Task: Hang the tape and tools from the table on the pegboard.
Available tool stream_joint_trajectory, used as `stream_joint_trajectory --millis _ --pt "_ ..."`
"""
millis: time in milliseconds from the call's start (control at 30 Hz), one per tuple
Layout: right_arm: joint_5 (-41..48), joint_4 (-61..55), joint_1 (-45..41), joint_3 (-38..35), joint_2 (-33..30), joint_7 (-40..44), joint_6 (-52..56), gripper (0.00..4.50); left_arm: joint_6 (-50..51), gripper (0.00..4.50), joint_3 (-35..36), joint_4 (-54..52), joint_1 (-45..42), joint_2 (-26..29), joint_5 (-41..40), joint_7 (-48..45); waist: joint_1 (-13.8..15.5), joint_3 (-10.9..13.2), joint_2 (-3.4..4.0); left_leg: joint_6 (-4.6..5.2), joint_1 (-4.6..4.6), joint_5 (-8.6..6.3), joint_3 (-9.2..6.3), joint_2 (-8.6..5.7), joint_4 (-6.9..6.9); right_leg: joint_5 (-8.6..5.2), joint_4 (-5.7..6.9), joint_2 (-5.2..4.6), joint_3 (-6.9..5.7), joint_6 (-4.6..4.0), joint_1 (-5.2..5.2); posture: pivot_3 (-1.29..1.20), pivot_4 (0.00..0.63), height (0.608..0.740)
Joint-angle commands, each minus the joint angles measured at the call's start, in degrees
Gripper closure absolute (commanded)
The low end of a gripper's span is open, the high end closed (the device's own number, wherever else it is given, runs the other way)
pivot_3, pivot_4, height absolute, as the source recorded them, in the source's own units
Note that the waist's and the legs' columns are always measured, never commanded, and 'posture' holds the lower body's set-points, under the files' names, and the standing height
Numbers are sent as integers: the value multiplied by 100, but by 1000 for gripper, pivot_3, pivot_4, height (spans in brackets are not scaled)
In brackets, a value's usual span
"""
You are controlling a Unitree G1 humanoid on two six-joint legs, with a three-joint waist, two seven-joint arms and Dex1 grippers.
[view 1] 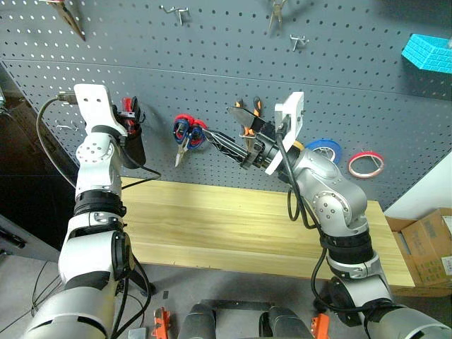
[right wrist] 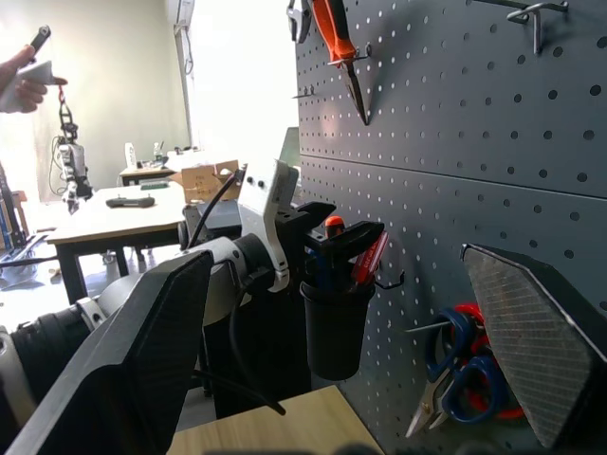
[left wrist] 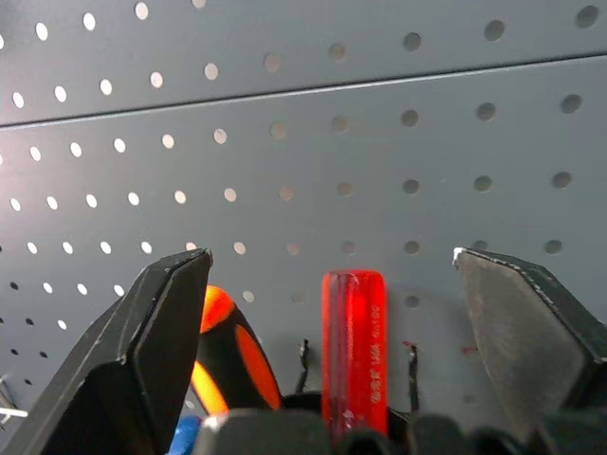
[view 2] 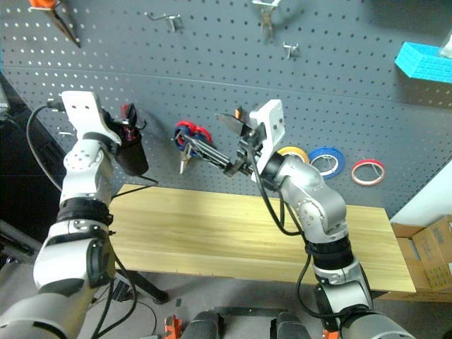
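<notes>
The red-handled screwdriver stands in a black cup on the pegboard, beside an orange-handled screwdriver. My left gripper is open right above the cup, its fingers apart on either side of the red handle. My right gripper is open and empty, held near the board over the table. Behind it hang the orange-and-black pliers. The blue-handled scissors hang to their left. The red tape hangs at the right.
A blue roll and a partly hidden yellow roll hang beside the red tape. Red-handled scissors hang behind the blue ones. More pliers, bare hooks and a turquoise block sit higher up. A person's hand shows far off.
</notes>
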Motion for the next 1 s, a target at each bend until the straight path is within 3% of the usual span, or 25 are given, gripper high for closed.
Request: stream_joint_trajectory --millis 33,300,433,567,733,1000 --pt "47 -280 -19 -36 -74 -10 21 0 578 38 101 -1399 341 -74 -291 29 -25 0 0 0 0 0 0 0 0 1 -1 0 0 -1 1 106 69 740" --pt "93 -811 383 -19 -410 4 279 0 2552 38 -75 -4617 1521 -363 -540 289 -117 12 17 0 7 0 -4 0 0 -4 -3 -2 1 1 11 112 86 740" --pt "-692 -1067 879 161 -544 -514 -121 0 3349 38 -401 -5752 1570 -678 -552 478 -110 17 26 2 13 1 -5 0 1 -18 -4 -3 0 -15 19 122 89 740" --pt "-1751 -951 1475 476 -710 -1091 -594 0 3703 38 -849 -6075 1922 -1240 -582 527 -111 25 43 2 28 1 -3 -8 4 -24 -12 -8 4 -24 36 109 88 740" --pt "-2507 -588 2351 303 -688 -1924 -682 0 3914 38 -1247 -6214 2864 -1740 -556 495 -152 28 49 3 48 1 11 -8 0 -27 -12 -10 16 -29 44 77 82 740" --pt "-2832 -341 3209 -290 -554 -2616 -847 0 3669 38 -959 -5757 4141 -1657 -465 340 -271 36 76 3 51 -1 15 -5 -2 -29 -16 -9 20 -30 41 41 66 740"
